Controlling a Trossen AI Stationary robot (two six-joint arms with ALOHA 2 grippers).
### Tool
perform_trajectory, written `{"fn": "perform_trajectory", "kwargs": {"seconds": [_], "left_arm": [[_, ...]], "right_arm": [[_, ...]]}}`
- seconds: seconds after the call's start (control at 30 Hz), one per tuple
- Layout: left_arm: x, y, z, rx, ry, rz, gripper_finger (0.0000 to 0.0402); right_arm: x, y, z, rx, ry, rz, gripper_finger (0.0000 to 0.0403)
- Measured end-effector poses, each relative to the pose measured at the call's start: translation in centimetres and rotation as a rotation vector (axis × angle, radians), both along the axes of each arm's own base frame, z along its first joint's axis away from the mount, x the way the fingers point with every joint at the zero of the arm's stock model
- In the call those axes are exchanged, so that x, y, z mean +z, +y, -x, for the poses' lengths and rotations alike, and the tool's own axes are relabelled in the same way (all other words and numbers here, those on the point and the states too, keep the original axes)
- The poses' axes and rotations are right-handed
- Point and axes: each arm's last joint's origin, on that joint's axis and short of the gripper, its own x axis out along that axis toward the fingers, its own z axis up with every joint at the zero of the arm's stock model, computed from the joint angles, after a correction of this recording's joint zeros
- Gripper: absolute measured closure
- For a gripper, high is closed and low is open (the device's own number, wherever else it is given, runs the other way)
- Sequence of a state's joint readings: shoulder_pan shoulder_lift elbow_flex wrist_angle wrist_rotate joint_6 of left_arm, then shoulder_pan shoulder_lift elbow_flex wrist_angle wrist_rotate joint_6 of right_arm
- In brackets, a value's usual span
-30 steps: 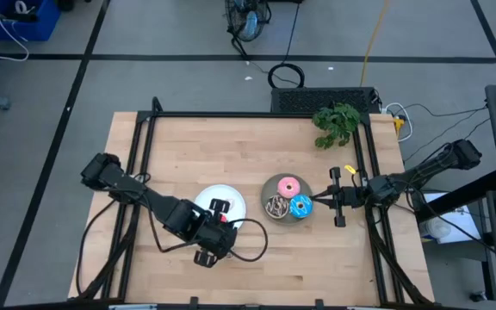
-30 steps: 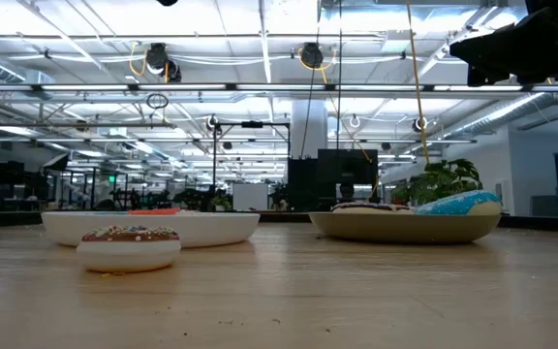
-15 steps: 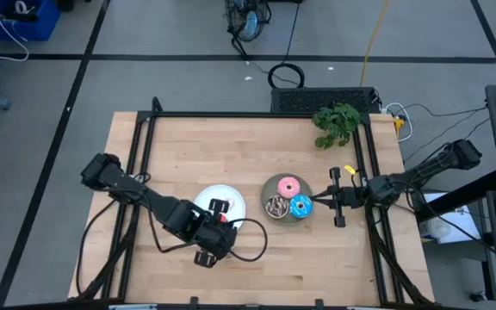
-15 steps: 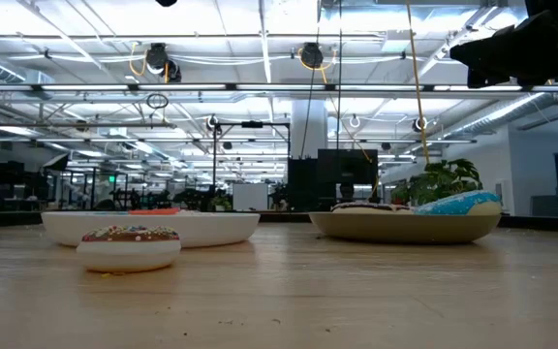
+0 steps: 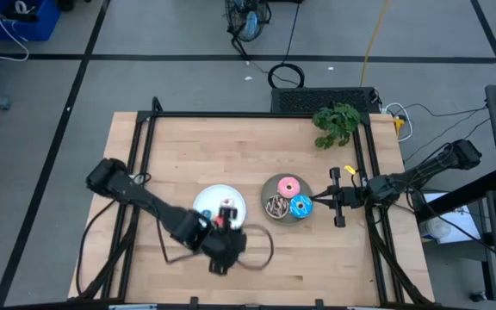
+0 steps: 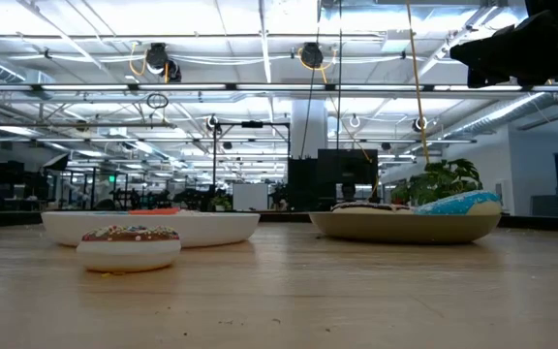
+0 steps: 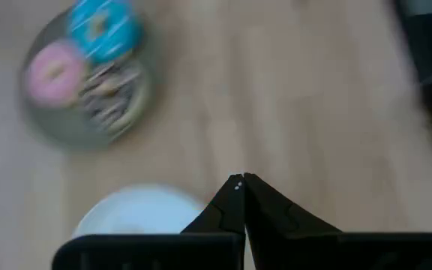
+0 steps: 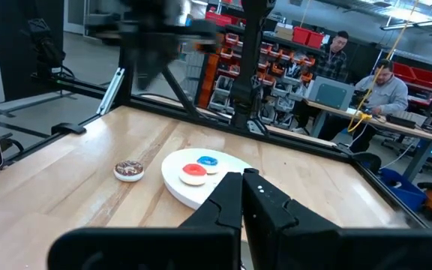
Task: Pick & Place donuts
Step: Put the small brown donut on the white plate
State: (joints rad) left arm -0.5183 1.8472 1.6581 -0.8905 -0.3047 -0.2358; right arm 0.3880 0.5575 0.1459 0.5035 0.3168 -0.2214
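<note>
The grey plate (image 5: 271, 189) holds the three larger donuts: pink (image 5: 289, 186), blue sprinkled (image 5: 300, 207) and brown with white stripes. On the white plate (image 8: 172, 180) lie a tiny red donut (image 8: 193, 172) and a tiny blue one (image 8: 208, 160). A tiny brown sprinkled donut (image 8: 129, 169) sits on the table beside that plate. No tiny white donut shows. My left gripper (image 7: 242, 180) is shut and empty, above the white plate's near edge (image 5: 231, 231). My right gripper (image 8: 244, 176) is shut and empty, just right of the grey plate (image 5: 317, 203).
A green plant (image 5: 336, 123) lies at the table's far right corner. A black frame (image 5: 257, 114) runs along the far edge and both sides. Bare wood lies along the far half and the near right. Two persons sit at a desk (image 8: 358, 75) beyond the table.
My left arm has swung toward the table's right and a little toward its near edge, so its gripper now sits farther right by the white plate. Its wrist view is blurred by the motion. The donuts, the plates and my right arm have kept still.
</note>
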Motion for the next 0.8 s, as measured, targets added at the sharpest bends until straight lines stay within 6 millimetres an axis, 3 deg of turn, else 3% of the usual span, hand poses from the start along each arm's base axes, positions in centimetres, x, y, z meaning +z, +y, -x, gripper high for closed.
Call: {"fn": "perform_trajectory", "kwargs": {"seconds": [0.13,0.3,0.47,0.67,0.8], "left_arm": [[-1.7,-1.9,-0.8,-0.060,-0.008,0.025,0.0396],[-5.7,-2.1,-1.2,-0.022,0.160,-0.056,0.0385],[-8.6,-3.4,-1.0,-0.061,0.287,-0.045,0.0326],[-9.5,-5.1,-0.3,-0.162,0.314,-0.053,0.0241],[-10.2,-4.9,-0.3,-0.135,0.304,-0.084,0.0203]], "right_arm": [[0.0,0.0,0.0,0.000,-0.003,-0.001,0.0403],[0.1,0.0,0.0,0.000,-0.005,-0.025,0.0403],[0.1,0.0,0.0,0.000,-0.005,-0.028,0.0403],[0.0,0.0,0.0,0.001,0.001,-0.022,0.0403],[0.0,0.0,0.0,0.000,0.001,-0.021,0.0403]]}}
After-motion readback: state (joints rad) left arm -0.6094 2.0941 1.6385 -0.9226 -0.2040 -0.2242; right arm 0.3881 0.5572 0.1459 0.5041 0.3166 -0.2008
